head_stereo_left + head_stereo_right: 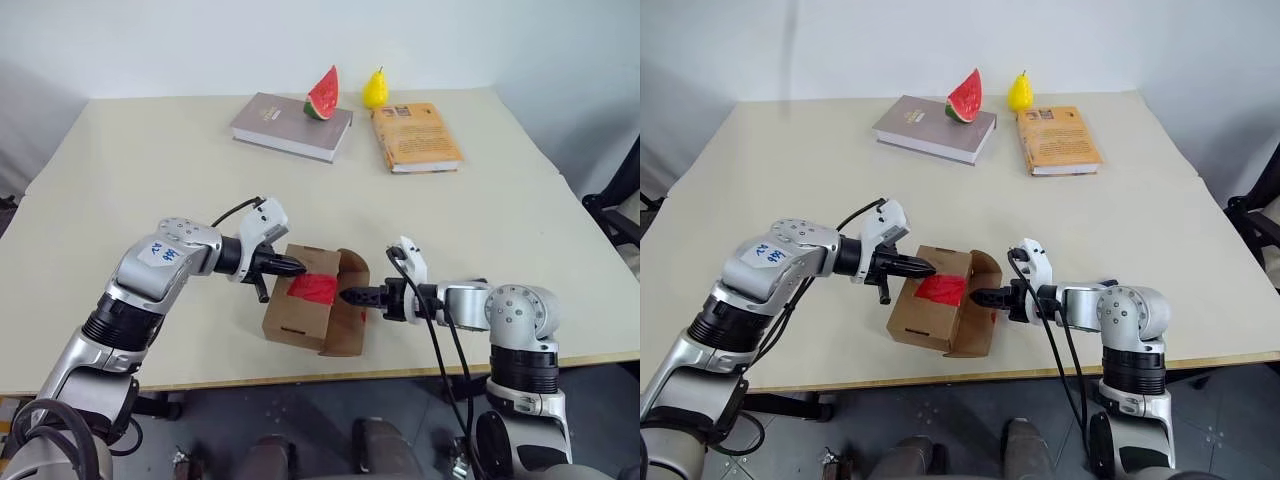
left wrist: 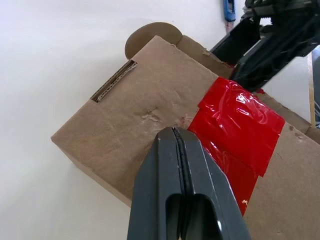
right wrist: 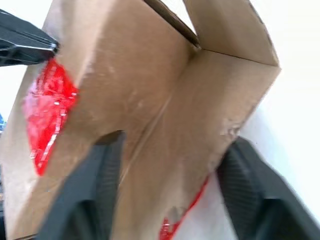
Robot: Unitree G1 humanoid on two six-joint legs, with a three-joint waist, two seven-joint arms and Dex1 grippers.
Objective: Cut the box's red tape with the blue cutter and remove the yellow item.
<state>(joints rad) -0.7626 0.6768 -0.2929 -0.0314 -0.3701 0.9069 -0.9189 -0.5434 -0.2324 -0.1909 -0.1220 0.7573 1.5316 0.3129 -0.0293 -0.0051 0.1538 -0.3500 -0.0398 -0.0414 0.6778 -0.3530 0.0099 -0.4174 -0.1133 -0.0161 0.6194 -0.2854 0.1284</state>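
The box (image 1: 312, 305), a small brown corrugated-cardboard carton with matte, slightly scuffed faces, lies at lower centre of the left eye frame, near the front edge of the pale, smooth bench (image 1: 150, 170). A glossy, wrinkled patch of red tape (image 1: 313, 288) covers the seam on its top face. The flap at the box's right end stands open; the interior is not visible, so its contents cannot be determined. The left gripper (image 1: 300, 266) enters from the left with its black jaws pressed fully together, tips against the top face beside the tape's edge. The right gripper (image 1: 346, 296) enters from the right; in the right wrist view its jaws stand apart on either side of the open flap and the box wall, but that view is blurred and contact cannot be confirmed. A small blue object, presumably the blue cutter (image 2: 229, 10), appears at the top edge of the left wrist frame, cut off and partly hidden behind the right gripper. In the upper centre of the left eye frame lie a grey book (image 1: 285, 125) bearing a red watermelon slice (image 1: 323, 95), a yellow pear (image 1: 375, 90), and an orange book (image 1: 417, 137).
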